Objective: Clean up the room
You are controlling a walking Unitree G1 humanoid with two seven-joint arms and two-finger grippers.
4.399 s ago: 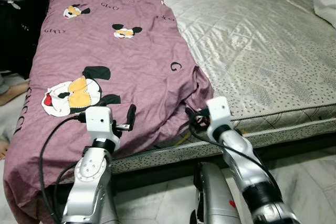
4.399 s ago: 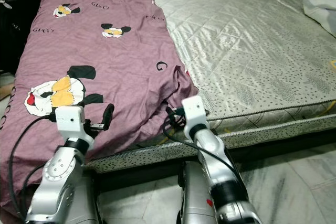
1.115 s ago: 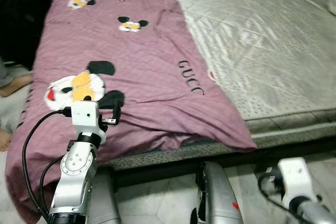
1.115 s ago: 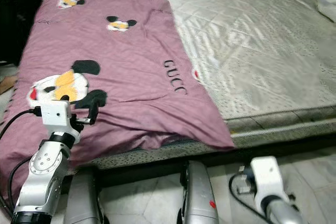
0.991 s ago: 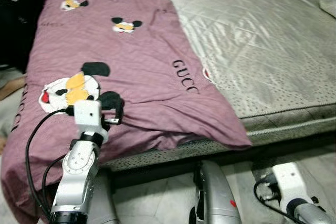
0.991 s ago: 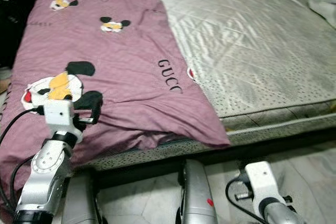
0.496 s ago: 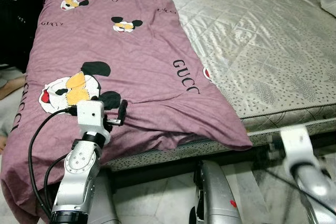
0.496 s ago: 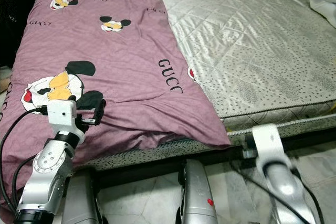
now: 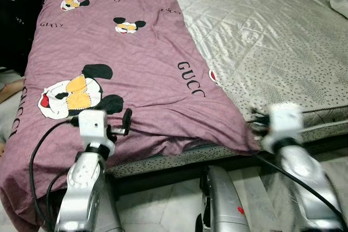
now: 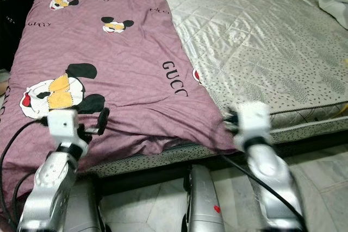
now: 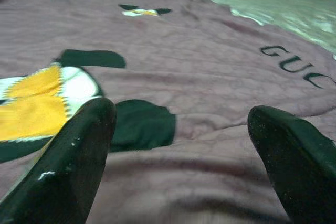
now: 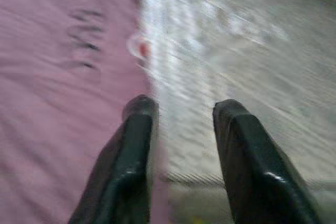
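Both arms are reaching toward the bed (image 9: 283, 42): the right hand (image 12: 181, 116), low by the floor half a second ago, is now rising to the purple sheet (image 9: 136, 69) corner (fingers spread, blurred). Left hand (image 11: 178, 124) is hovering, spread, over the sheet's near edge.

Sheet (image 9: 130, 74) lies on the mattress's (image 9: 272, 42) left half. Both grippers sit at the near edge: left gripper (image 9: 126, 120) on the sheet, right gripper (image 12: 181, 111) at its right corner.

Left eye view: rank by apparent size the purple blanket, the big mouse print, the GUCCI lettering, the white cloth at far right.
1. purple blanket
2. big mouse print
3. GUCCI lettering and white cloth: look alike; the cloth is cut off by the frame and farther away, so unranked.
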